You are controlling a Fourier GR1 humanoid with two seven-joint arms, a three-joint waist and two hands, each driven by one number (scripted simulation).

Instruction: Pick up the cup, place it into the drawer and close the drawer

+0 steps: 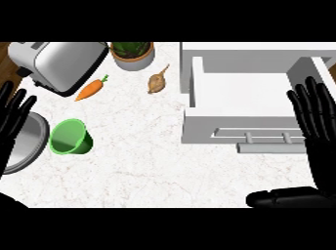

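Nothing picked up yet; the task stood at its first step. Green cup (71,137) sat upright near the counter's left edge, just beside a grey pan lid (25,144), untouched. Drawer (252,89) at the counter's right side was pulled open, handle (267,138) toward the robot. Left hand (4,122) rested at the left edge, fingers straight and spread. Right hand (324,132) likewise wide, over the drawer's right wall. Next, judged: left hand lowers beside the cup and curls round it.
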